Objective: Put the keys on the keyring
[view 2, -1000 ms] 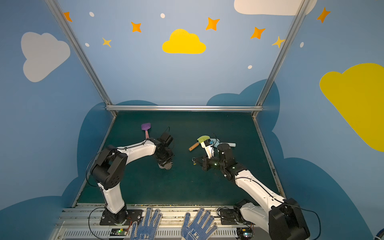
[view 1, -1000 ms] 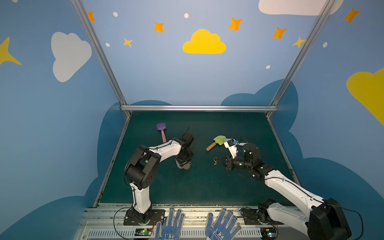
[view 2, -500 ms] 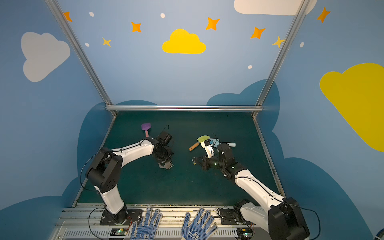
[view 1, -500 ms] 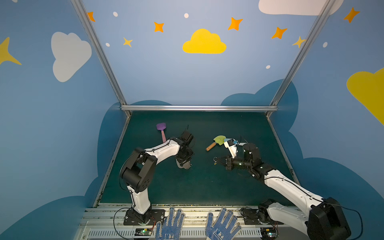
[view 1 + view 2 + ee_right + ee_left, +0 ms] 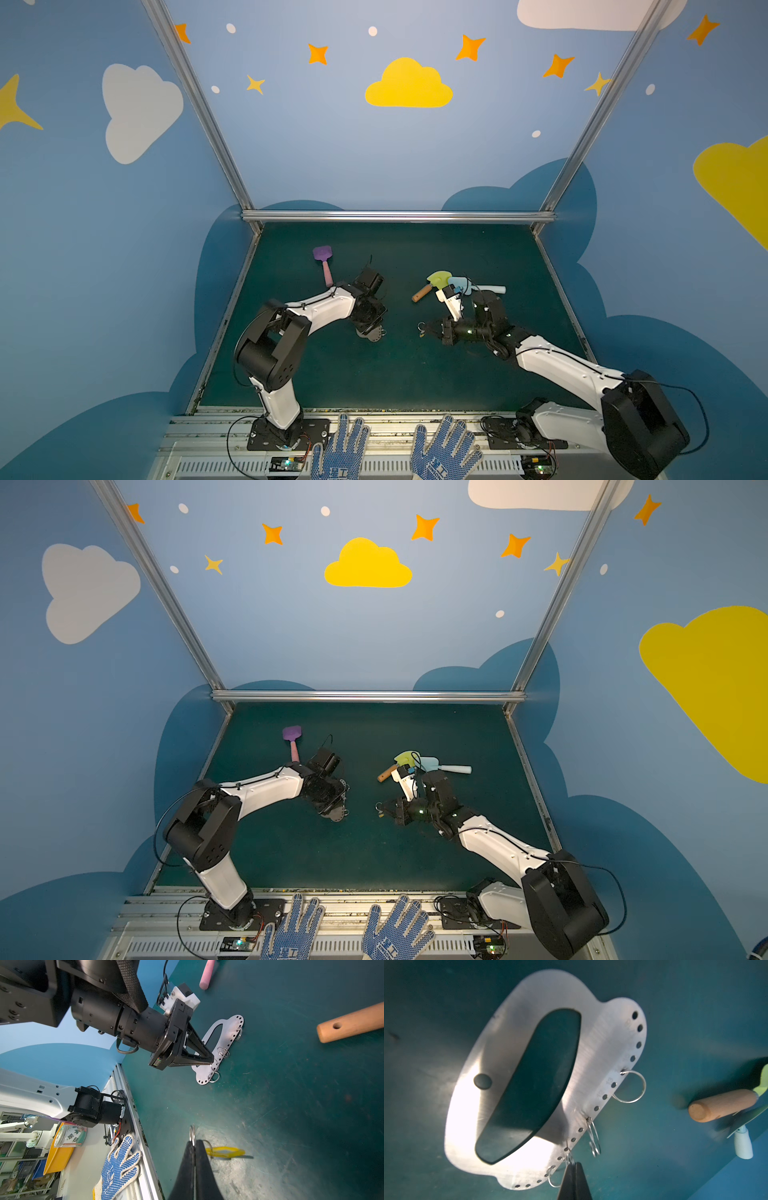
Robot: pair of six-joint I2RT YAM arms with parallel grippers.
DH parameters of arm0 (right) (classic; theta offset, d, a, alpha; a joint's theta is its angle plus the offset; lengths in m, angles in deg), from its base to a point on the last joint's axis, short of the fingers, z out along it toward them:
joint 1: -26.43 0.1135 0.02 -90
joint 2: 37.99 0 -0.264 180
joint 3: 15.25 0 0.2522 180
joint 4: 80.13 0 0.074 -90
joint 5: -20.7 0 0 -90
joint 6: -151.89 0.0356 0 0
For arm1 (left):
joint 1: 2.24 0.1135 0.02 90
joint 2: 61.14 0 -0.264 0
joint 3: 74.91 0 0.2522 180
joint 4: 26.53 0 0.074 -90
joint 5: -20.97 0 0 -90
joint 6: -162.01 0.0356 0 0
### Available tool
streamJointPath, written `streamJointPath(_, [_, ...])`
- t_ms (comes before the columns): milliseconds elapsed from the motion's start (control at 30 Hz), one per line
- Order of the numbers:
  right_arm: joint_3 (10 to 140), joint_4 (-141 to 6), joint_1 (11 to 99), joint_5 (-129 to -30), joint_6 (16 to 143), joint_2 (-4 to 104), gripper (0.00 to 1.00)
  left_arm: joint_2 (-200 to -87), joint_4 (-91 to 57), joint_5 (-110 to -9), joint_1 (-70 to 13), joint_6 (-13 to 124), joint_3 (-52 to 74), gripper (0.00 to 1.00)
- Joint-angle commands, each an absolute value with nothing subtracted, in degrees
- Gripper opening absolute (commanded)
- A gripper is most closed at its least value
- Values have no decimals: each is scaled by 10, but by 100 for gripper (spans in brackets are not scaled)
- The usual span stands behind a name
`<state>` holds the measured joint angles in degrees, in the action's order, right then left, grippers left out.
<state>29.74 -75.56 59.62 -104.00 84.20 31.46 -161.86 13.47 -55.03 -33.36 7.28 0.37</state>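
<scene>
Keys point(image 5: 224, 1151) hang from the fully closed right gripper point(image 5: 194, 1143), well apart from the keyring point(image 5: 512, 1043). Closed left gripper point(image 5: 574, 1165) pinches one keyring loop point(image 5: 569, 1157): steady it, approach edge-on

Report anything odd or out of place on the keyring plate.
One small ring on the keyring edge looks stretched into a loose spiral, unlike the flat round ring beside it. The left gripper is shut on a third ring. Nothing else on the plate stands out.
</scene>
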Motion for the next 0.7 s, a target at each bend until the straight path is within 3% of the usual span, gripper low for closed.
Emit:
streamJointPath(0, [295,-776,601,-1033,847,318,0,-1608,151,-565,-331,84,-3,4])
streamJointPath(100, [295,-779,603,-1029,849,317,0,-1612,149,-565,-331,87,2,7])
streamJointPath(233, [296,-773,604,-1023,849,310,0,-1621,157,-565,-331,96,17,24])
streamJointPath(667, [300,-760,604,-1018,845,299,0,-1649,169,-581,-330,114,28,20])
